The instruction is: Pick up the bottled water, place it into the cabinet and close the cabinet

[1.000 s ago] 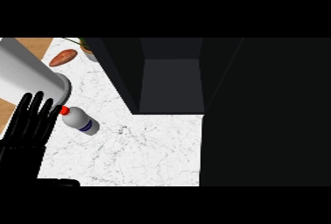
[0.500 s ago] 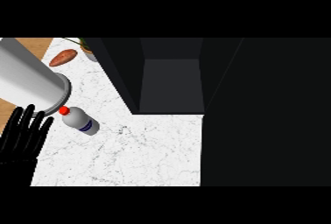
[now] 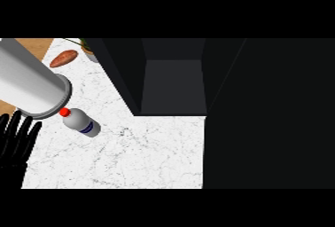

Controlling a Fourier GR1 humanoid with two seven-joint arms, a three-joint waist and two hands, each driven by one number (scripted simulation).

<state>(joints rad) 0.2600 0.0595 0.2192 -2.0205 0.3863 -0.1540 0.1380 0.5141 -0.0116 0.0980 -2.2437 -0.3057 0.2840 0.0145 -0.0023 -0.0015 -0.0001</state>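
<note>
Bottled water stands upright on the white marble counter, red cap toward 10 o'clock, base toward 4 o'clock; the cap sits just beside the rim of a large grey cylinder that enters from 10 o'clock; left hand shows at the 9 o'clock edge, fingers straight and spread, released, apart from the bottle; right hand not seen; open dark cabinet stands at 12 o'clock, well apart from the bottle; an orange-brown vegetable lies at 11 o'clock.
</note>
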